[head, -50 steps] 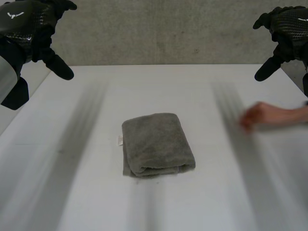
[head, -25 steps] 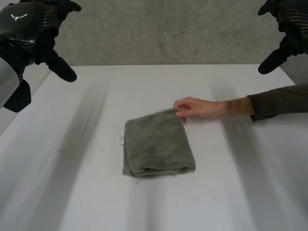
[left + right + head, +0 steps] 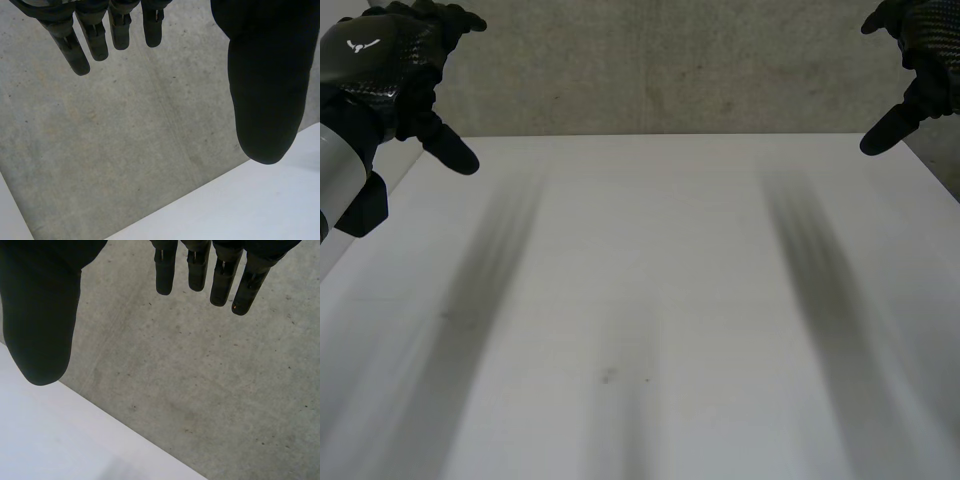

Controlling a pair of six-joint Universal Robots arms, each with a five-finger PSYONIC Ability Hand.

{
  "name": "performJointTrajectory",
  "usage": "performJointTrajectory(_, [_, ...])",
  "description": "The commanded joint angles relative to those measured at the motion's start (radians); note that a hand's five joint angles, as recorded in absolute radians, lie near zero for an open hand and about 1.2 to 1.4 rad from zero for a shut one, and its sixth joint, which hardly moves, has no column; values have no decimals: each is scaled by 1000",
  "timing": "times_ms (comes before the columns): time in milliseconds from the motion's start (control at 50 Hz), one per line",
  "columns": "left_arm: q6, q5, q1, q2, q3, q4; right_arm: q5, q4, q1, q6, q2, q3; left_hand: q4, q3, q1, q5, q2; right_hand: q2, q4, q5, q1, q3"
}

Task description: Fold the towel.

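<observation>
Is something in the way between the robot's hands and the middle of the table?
Nothing visible is. The left hand and right hand hang open above the far corners of the table, whose middle lies bare. The folded towel a person touched half a second ago is gone.

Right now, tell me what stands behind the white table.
Behind the white table rises a grey concrete surface, bare across the middle. The open left hand and open right hand cover its outer parts.
</observation>
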Motion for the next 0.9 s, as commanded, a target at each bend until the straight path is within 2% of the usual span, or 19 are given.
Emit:
performJointTrajectory(20, [-1, -4, 7, -5, -5, 3, 5, 9, -4, 8, -7, -5, 6, 7, -3, -30, 9, -68, -61, -69, -77, -42])
performJointTrajectory(900, [-1, -9, 36, 7, -13, 26, -15, 13, -4, 7, -27, 15, 6, 7, -3, -30, 9, -68, -61, -69, -77, -42])
